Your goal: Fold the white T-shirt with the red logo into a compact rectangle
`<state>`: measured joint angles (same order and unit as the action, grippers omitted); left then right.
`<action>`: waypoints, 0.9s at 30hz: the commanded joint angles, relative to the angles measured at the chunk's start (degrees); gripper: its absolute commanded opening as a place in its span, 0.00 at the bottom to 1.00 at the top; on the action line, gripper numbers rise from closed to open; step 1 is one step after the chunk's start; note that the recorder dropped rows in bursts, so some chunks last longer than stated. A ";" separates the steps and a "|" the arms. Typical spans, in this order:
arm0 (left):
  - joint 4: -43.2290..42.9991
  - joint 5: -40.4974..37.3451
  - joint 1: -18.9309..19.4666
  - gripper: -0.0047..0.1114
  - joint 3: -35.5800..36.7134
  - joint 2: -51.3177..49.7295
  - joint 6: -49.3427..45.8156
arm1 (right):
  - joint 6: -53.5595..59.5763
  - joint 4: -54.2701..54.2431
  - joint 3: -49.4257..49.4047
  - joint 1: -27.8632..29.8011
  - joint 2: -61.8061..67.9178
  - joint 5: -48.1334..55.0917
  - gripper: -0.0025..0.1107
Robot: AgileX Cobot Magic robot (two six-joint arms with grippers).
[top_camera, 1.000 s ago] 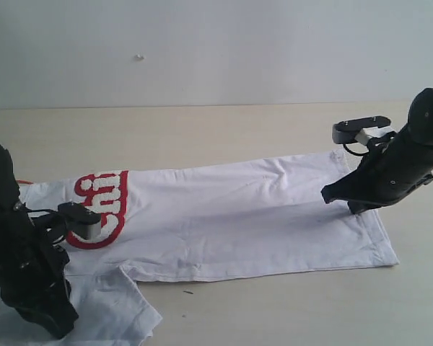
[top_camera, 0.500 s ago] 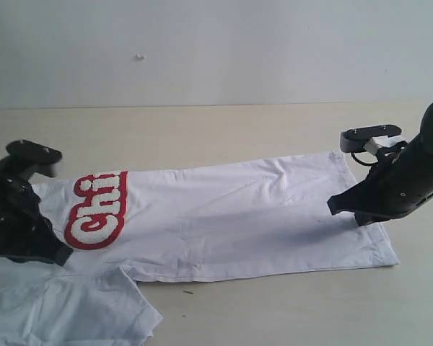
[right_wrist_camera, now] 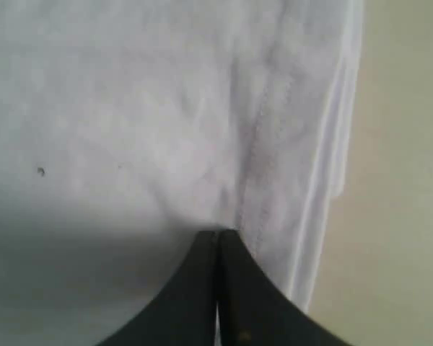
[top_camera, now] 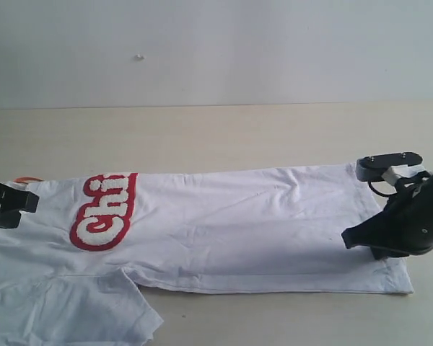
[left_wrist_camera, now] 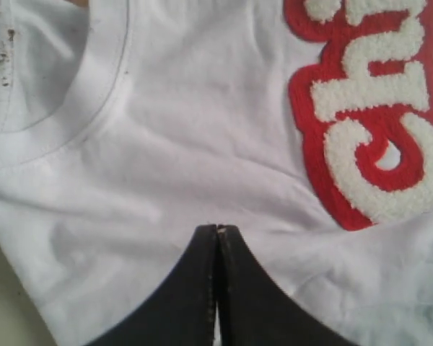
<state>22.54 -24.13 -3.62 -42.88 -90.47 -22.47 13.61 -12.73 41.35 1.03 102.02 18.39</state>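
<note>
white T-shirt (top_camera: pixel 238 223) flat along near edge of bench (top_camera: pixel 202 130); left gripper (left_wrist_camera: pixel 218 229) jaws closed, empty above cloth beside red logo (top_camera: pixel 105 213); right gripper (right_wrist_camera: pixel 218 232) closed, empty, resting on cloth near hem; soft, light, limp; grab hems, corners.

Our colours: the white T-shirt (top_camera: pixel 238 216) and its surroundings
We see the shirt plain white across mid-frame; the red logo (top_camera: pixel 105 213) at centre left shows fuzzy white letters on a thick red outline; the table (top_camera: pixel 202 137) is pale beige, the wall (top_camera: pixel 216 50) above grey-white, and the left gripper (left_wrist_camera: pixel 216 229) and right gripper (right_wrist_camera: pixel 217 232) are black.
</note>
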 commanded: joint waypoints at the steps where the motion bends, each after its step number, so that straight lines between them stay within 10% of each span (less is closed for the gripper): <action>1: 6.45 -1.08 -0.94 0.04 -0.26 0.63 -8.49 | -0.60 0.64 -0.98 0.30 -5.45 0.88 0.02; 5: 12.58 -5.91 -4.45 0.04 -2.02 1.28 -21.03 | -0.18 0.75 -0.75 0.30 -10.72 -2.45 0.03; 16: -3.17 -17.16 -17.20 0.17 -2.11 2.14 -15.82 | 0.00 0.87 7.91 0.30 -10.19 5.50 0.11; 27: -10.63 -21.13 -40.88 0.32 -0.94 1.98 -2.25 | 2.78 2.43 17.15 0.30 -8.92 11.71 0.11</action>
<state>16.09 -45.05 -40.51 -44.74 -87.54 -30.53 15.52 -10.80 57.06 1.03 92.93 29.50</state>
